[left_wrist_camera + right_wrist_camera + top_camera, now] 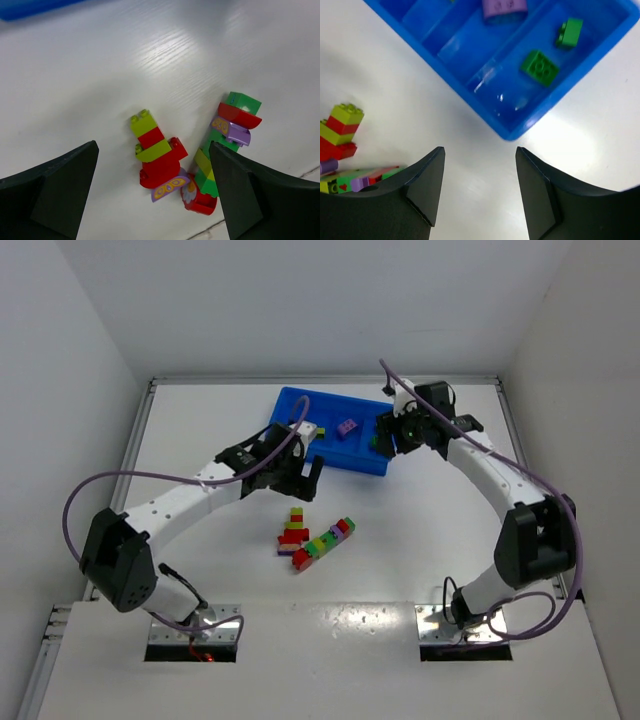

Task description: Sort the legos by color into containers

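Glossy plastic tray, faintly grained table

I have the left arm stretched forward and inward, and the left gripper points down with its jaws spread wide, holding nothing. The right arm arches inward, and the right gripper hangs with its fingers parted, also empty.

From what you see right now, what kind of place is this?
Probably a robot lab cell: plain white walls around a white table, a left arm and a right arm bolted at its near edge, and a blue tray and legos laid out.
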Robot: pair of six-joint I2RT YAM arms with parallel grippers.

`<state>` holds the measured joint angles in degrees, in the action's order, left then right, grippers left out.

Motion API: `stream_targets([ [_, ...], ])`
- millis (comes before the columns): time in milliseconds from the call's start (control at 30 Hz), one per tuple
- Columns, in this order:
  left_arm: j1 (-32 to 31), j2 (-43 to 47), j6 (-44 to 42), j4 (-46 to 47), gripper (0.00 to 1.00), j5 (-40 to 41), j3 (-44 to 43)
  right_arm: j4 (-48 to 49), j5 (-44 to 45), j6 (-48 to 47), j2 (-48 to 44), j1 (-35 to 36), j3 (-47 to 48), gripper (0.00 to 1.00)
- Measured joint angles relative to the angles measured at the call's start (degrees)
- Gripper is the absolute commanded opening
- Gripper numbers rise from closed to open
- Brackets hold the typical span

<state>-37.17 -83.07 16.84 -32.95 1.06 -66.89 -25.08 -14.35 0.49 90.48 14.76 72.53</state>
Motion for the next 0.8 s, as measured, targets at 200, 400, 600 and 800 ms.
stream_targets([
  [200, -0.26, 1.57, 11.89, -1.11, 0.99, 5.35, 4.59, -0.68, 1.77, 2.34, -3.69, -0.02, -4.63, 0.55],
  [400, -0.42, 0.31, 17.92, -2.99, 0.97, 6.32, 7.61, -0.11, 3.98, 3.02, -7.98, -0.42, -7.13, 0.52],
  [600, -0.61, -6.27, 21.00, -2.29, 0.81, 4.96, 7.50, 0.59, 5.16, 3.19, -10.19, -1.44, -8.96, 0.52],
  [800, -0.96, -10.03, 23.08, -1.77, 0.74, 3.82, 6.97, 0.57, 5.18, 3.26, -11.13, -2.23, -10.27, 0.52],
])
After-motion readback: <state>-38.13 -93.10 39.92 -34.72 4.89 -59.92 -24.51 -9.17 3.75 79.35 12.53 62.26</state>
